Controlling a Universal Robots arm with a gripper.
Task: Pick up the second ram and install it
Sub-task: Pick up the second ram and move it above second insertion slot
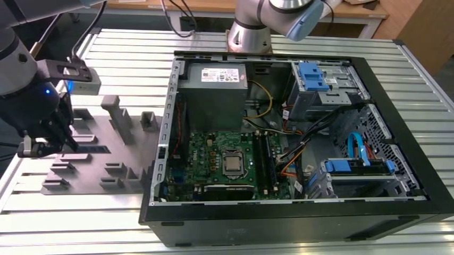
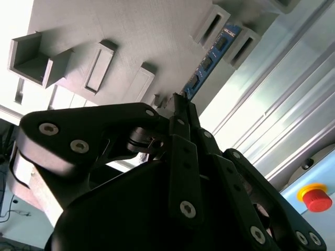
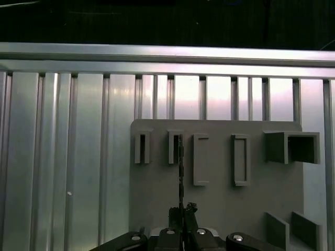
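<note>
Second wrist view: the ram stick (image 2: 208, 58) just peeks out between the grey blocks (image 2: 243, 44), and its near end is buried behind the gripper (image 2: 178, 104). First wrist view gets it edge-on, a thin dark line. In the exterior view the arm (image 1: 18, 64) runs off the frame's edge.

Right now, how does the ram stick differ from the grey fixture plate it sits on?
The second ram is blue with black chips; the fixture plate is plain grey. The ram is a thin strip on edge; the plate is broad and flat, with raised slotted blocks. Both lie outside the computer case.
</note>
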